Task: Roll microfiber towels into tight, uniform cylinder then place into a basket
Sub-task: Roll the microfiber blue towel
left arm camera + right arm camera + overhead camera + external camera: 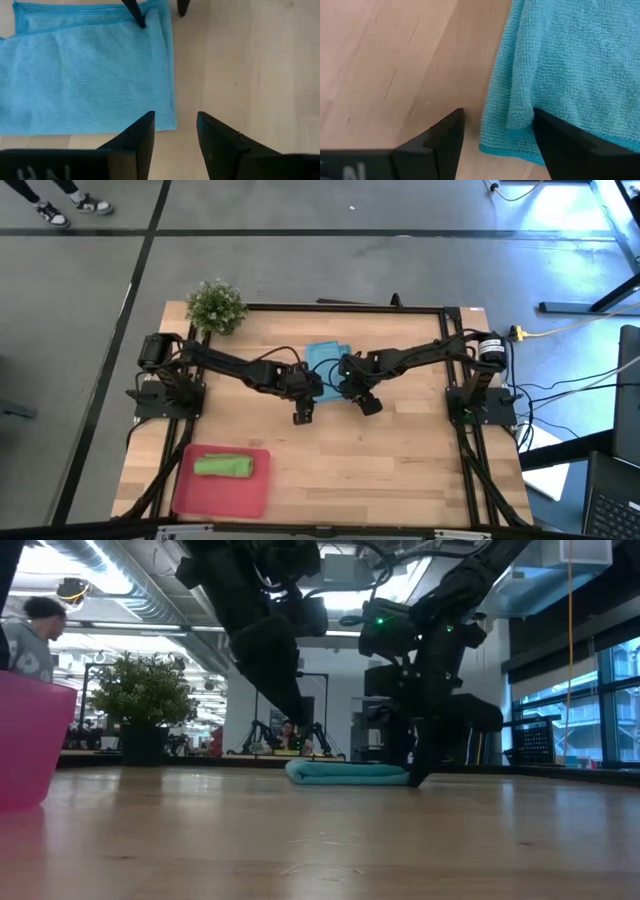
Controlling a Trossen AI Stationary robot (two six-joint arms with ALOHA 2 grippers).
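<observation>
Both open hands, left [175, 137] and right [497, 132], flank the blue towel [325, 357]; plant [216, 306] well apart.

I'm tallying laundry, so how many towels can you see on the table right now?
2. A green towel lies rolled in the red tray at the table's near left corner; a blue towel lies folded mid-table between the two arms. None seem hidden.

blue towel [570, 65]: we see soft, nubby cloth
table [400, 460]: pale wood, smooth, matt
basket [225, 492]: looks like smooth red plastic
fingers [137, 145]: matt black to us
</observation>
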